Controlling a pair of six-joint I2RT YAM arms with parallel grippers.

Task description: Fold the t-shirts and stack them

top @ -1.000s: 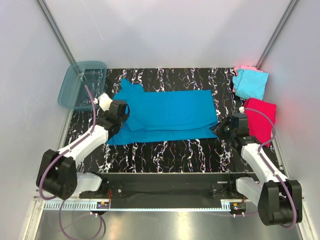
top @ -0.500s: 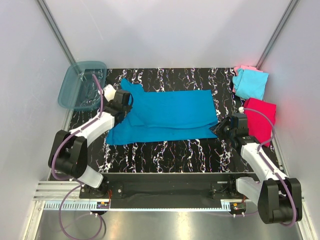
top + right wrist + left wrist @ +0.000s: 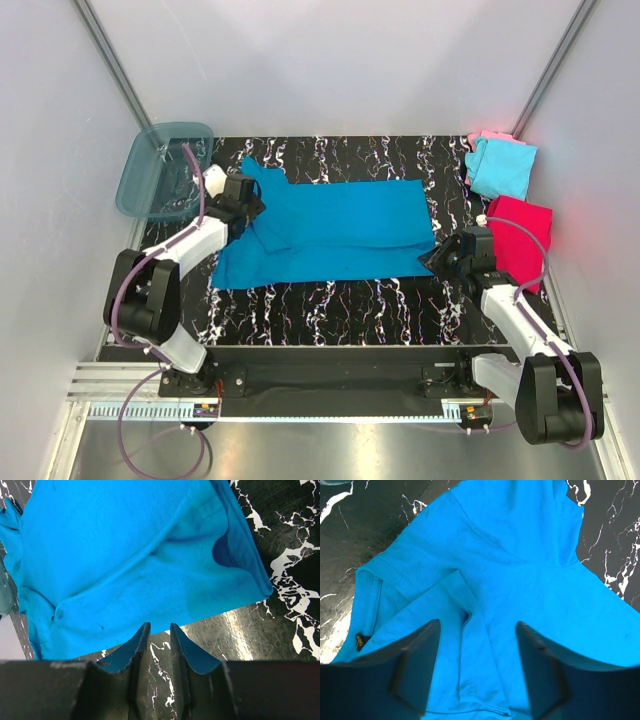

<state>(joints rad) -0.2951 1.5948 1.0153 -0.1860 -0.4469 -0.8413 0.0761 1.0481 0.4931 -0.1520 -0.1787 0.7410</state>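
Observation:
A large teal-blue t-shirt (image 3: 340,225) lies spread across the middle of the black marbled table, its left part folded over. My left gripper (image 3: 243,203) hovers over that folded left end, by a sleeve and the collar (image 3: 470,620). Its jaws stand wide apart (image 3: 477,625) with only flat cloth below them. My right gripper (image 3: 443,258) sits low at the shirt's near right corner (image 3: 250,587). Its jaws (image 3: 159,626) are narrowly parted, with bare table between them and the tips at the cloth's edge. A light cyan t-shirt (image 3: 503,168) lies on a pale pink one (image 3: 487,136) at the far right. Nearer on the right lies a magenta-red t-shirt (image 3: 525,240).
A translucent teal plastic tub (image 3: 163,170) stands at the far left corner, just beyond my left gripper. Grey walls close in the table (image 3: 330,300) on both sides. The right arm lies alongside the magenta-red shirt.
My left gripper has travelled away along the shirt's left end, then opened and let the cloth go. The right arm has not moved.

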